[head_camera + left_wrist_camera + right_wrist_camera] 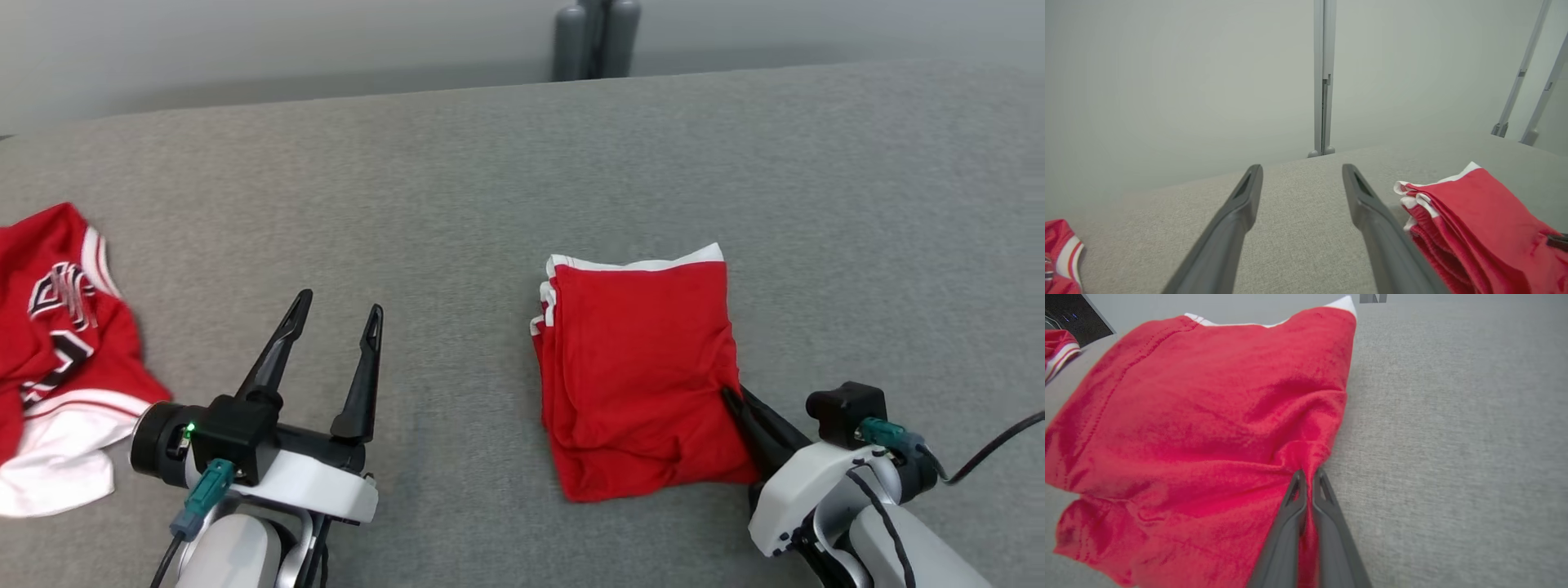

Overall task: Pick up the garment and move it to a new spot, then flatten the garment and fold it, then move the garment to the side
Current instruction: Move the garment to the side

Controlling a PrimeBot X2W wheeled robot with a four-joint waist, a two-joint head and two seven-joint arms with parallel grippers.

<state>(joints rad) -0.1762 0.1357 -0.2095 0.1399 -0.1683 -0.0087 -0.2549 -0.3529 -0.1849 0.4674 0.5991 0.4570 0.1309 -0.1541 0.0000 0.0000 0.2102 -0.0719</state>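
Grey surface (pixel 571 147), folded white-hemmed red garment (pixel 641 367), right tool (pixel 1307 475) pinching its edge, left tool (pixel 340 302) apart

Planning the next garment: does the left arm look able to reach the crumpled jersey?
Probably yes: the left gripper is open and empty, with only bare grey surface between it and the crumpled jersey.

I count two red garments on the one grey table (pixel 490 163): one folded red garment (pixel 645 367) and one crumpled jersey (pixel 57 343). There are two grippers, the left gripper (pixel 339 306) and the right gripper (pixel 729 396), each with two dark fingers, four in all. Two grey cylinders (pixel 620 37) stand beyond the table's far edge.
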